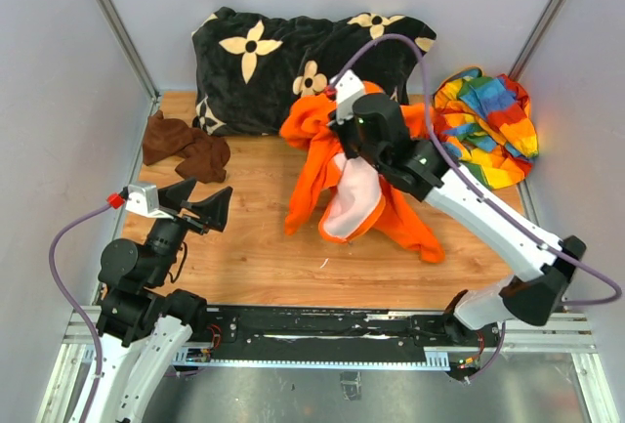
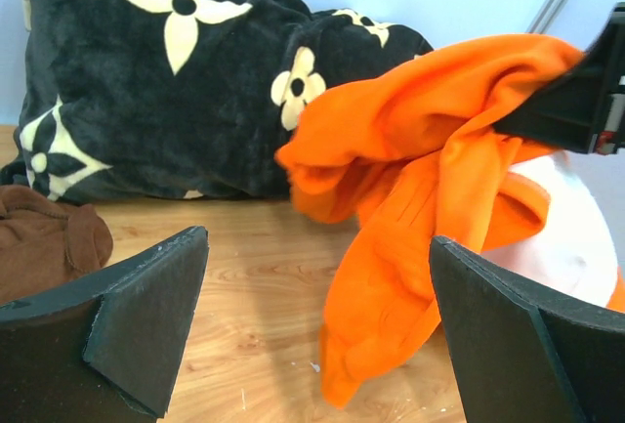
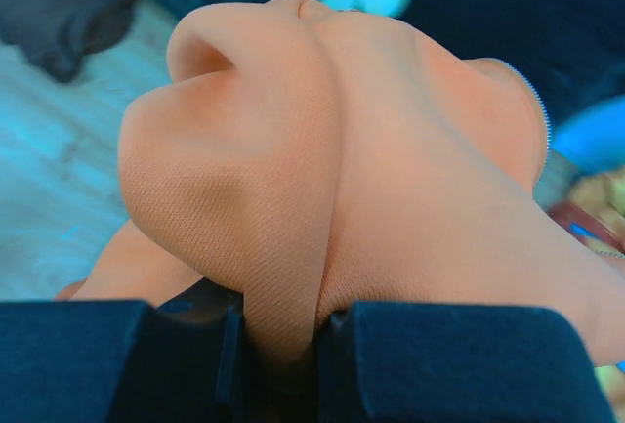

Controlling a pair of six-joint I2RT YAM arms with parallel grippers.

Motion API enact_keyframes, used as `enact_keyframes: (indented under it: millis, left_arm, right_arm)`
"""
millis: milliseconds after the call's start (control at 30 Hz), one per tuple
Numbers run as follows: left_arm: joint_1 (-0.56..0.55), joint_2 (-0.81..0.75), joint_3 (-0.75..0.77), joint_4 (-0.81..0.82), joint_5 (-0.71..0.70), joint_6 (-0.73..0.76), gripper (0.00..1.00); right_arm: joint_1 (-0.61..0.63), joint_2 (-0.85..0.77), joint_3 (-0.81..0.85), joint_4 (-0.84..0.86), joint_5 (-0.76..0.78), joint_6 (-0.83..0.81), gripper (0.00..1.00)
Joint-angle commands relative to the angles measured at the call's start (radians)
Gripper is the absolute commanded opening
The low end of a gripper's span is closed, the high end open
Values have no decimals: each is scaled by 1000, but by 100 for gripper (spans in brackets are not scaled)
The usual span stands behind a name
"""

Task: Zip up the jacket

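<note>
The right pincer (image 1: 339, 112) is shut tight on a fold of the jacket (image 1: 317, 154). In the right wrist view its two dark fingers (image 3: 117, 359) press together with the cloth (image 3: 322, 149) squeezed up between them (the fabric looks peach there under a blue cast). A line of zipper teeth (image 3: 543, 115) runs along the fold's far edge.

The orange jacket sits in the middle of the wooden table (image 1: 254, 262). Its upper part is bunched and raised at the pincer, just in front of the black flowered cushion (image 1: 283, 52). The pink lining (image 1: 354, 203) faces out lower down, and the hem trails on the wood.

The left pincer (image 2: 317, 247) hangs near the table's left front. Its fingers (image 2: 156, 316) are spread wide and hold nothing, well apart from the jacket (image 2: 430, 159). A brown cloth (image 1: 186, 149) lies to the left, and a rainbow cloth (image 1: 488, 128) to the right.
</note>
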Motion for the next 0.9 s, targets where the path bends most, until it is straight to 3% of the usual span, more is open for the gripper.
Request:
enact_keyframes:
  millis: [0,133,333,467,667,867]
  left_arm:
    - [-5,14,-3,-5,-5,13,99]
    - [-5,41,0,-2,1,10,99]
    - [-4,91,5,24,19,-36,99]
    - [-5,180,43,-17,16,-84,99]
    - [-5,303,57,-59,91,-196,99]
    - [-50,425,-37,5,184,-284,99]
  right_arm:
    - [21,63,96,137,-320,-66,1]
    - [22,108,4,182,-366,-63,7]
    - [19,141,-130,165,-323,-48,43]
    - [19,60,-223,126,-301,-46,67]
    - [-2,-105,-403,80,-239,-3,79]
    - [-67,-274,-610,79,-283,74,87]
